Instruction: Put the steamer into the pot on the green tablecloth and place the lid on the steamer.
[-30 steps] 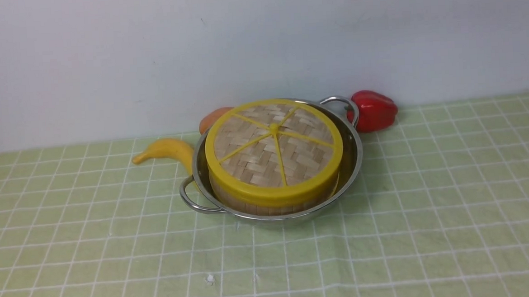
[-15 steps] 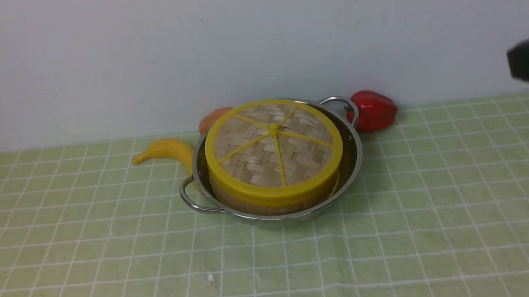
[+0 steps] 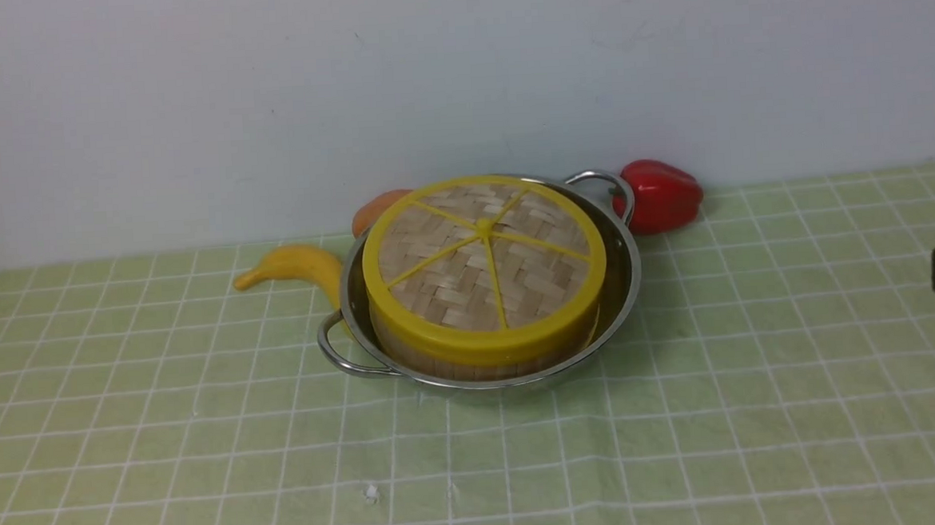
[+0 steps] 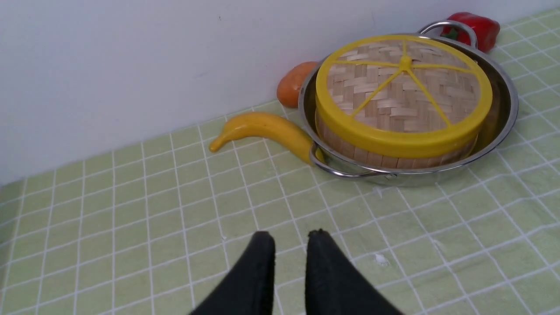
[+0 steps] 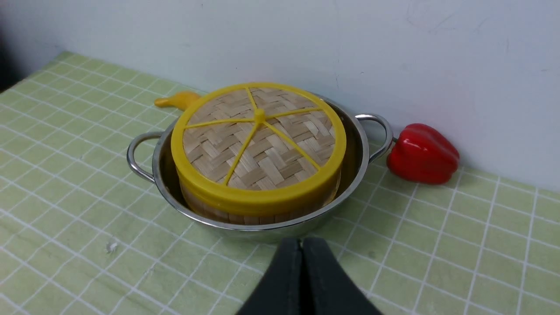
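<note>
Front view: the lid caps the steamer, which sits in the pot on the green tablecloth, a banana and red pepper alongside. The left claw stands slightly parted and empty; the right claw is closed, holding nothing

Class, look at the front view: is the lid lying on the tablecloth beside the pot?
No, the lid sits on the steamer inside the pot.
</note>
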Robot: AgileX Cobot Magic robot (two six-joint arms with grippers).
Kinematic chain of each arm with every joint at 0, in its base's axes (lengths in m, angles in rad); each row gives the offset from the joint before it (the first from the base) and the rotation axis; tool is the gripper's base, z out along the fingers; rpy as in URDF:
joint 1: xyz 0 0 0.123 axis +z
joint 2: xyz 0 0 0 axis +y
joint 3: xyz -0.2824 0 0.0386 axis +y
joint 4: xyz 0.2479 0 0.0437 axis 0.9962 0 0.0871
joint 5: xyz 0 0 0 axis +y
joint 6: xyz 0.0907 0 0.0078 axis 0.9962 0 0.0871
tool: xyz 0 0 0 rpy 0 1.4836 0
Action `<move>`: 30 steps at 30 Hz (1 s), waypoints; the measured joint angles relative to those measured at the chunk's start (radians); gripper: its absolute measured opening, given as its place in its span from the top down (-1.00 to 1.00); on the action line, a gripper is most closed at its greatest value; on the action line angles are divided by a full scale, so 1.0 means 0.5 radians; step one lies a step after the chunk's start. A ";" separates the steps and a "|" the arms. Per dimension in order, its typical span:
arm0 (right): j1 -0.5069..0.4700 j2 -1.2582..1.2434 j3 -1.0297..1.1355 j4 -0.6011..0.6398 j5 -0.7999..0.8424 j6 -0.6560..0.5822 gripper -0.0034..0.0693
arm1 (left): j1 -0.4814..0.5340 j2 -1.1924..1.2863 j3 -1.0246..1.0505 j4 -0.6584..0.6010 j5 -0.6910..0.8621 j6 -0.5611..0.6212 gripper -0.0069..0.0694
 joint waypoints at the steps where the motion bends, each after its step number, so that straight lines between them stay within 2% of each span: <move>1: 0.000 0.000 0.000 0.000 0.000 -0.003 0.93 | 0.000 0.000 0.000 0.000 0.000 0.000 0.54; 6: -0.003 0.000 0.000 -0.142 0.011 -0.104 0.92 | 0.000 0.000 0.000 0.000 0.000 0.000 0.51; 10: -0.208 -0.067 0.081 -0.179 0.019 -0.115 0.89 | 0.000 0.000 0.000 0.000 -0.001 0.000 0.48; 11: -0.208 -0.074 0.090 -0.179 0.019 -0.112 0.89 | 0.000 0.000 0.000 0.000 -0.001 0.000 0.48; 14: -0.512 -0.310 0.357 -0.193 -0.126 -0.055 0.88 | 0.000 0.000 0.000 0.000 -0.001 0.000 0.47; 16: -0.587 -0.406 0.449 -0.193 -0.186 -0.034 0.87 | 0.000 0.000 0.000 0.000 -0.001 0.000 0.46; 17: -0.693 -0.550 0.588 -0.193 -0.311 -0.002 0.86 | 0.000 0.000 0.000 0.000 -0.001 0.000 0.46; 21: -0.885 -0.976 1.024 -0.193 -0.673 0.085 0.83 | 0.000 0.000 0.000 0.000 -0.001 0.000 0.45; 25: -0.995 -1.278 1.329 -0.193 -0.920 0.115 0.80 | 0.000 0.000 0.000 0.000 -0.001 0.000 0.43; 30: -1.031 -1.320 1.431 -0.193 -0.971 0.139 0.77 | 0.000 0.000 0.000 0.002 -0.002 0.000 0.43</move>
